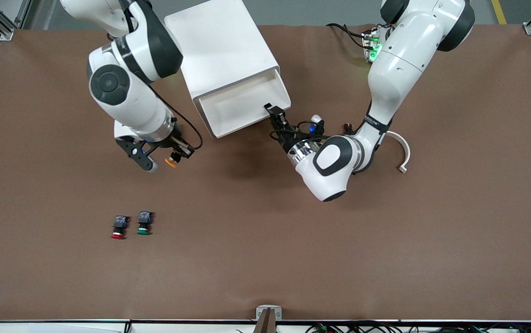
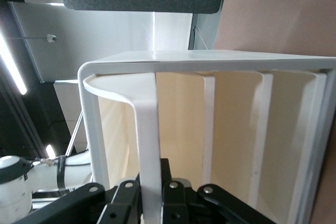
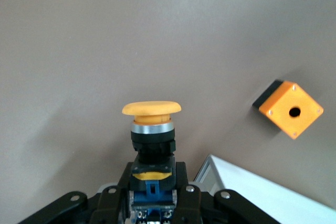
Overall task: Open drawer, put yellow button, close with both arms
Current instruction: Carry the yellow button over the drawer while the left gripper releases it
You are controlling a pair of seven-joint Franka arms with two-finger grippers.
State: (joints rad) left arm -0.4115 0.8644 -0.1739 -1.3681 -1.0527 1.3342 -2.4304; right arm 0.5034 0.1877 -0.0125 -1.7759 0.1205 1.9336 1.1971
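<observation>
Hidden: drawer [image 1: 242, 104] inside partly cut off.
Left claw [image 1: 274, 112]: clamped on drawer front lip.
Right claw [image 1: 175, 155]: clamped on yellow button [image 3: 151, 109], above worktop [image 1: 265, 240].

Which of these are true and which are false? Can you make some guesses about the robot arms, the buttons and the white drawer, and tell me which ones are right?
1. The right gripper holds the yellow button. True.
2. The drawer is shut. False: it is pulled open, and its inside shows.
3. The left gripper is at the open drawer's front edge. True.
4. The yellow button already lies in the drawer. False: it is in the right gripper, up over the brown table.
5. The red button and the green button sit side by side on the table. True.
</observation>
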